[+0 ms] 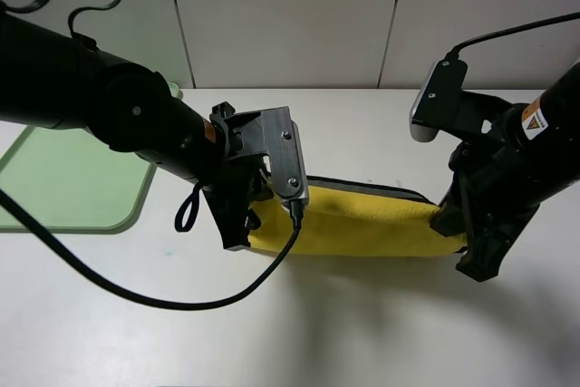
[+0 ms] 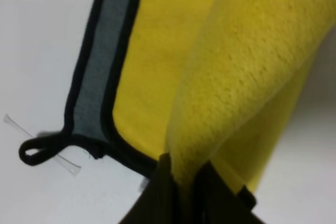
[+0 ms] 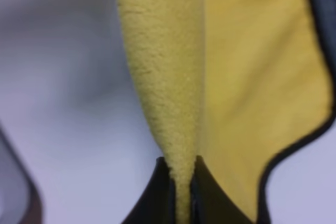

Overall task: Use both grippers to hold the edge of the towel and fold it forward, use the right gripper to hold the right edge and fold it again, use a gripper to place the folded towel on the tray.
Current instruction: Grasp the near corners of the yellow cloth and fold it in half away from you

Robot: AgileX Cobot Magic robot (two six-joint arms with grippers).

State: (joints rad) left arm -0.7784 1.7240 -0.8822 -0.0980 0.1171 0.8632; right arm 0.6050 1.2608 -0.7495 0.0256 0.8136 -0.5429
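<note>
Both clamped on the towel [image 1: 362, 221]: left gripper [image 1: 241, 228], right gripper [image 1: 464, 240]. First fold in hand; next probably carry to far hem [image 1: 372, 186], release.

I see a white table [image 1: 381, 333] backed by a pale panelled wall [image 1: 290, 15] with thin dark vertical seams [image 1: 178, 15].
</note>
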